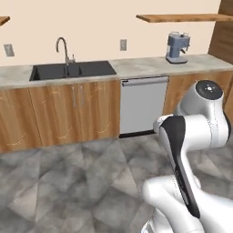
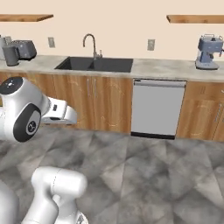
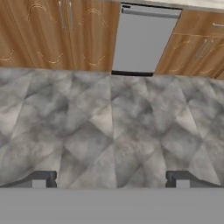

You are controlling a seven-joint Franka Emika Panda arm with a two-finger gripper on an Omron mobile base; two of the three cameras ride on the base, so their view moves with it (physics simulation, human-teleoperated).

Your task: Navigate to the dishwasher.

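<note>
place: home kitchen | signs: sink (image 1: 73, 71), dishwasher (image 1: 143, 107), coffee machine (image 1: 176, 48), wooden cabinets (image 1: 59, 113)

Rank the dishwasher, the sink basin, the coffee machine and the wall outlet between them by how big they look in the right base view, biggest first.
1. dishwasher, clearly the largest.
2. sink basin, wide but seen at a shallow angle.
3. coffee machine.
4. wall outlet, smallest.
All stand along the same wall, so nearness barely skews this.
</note>
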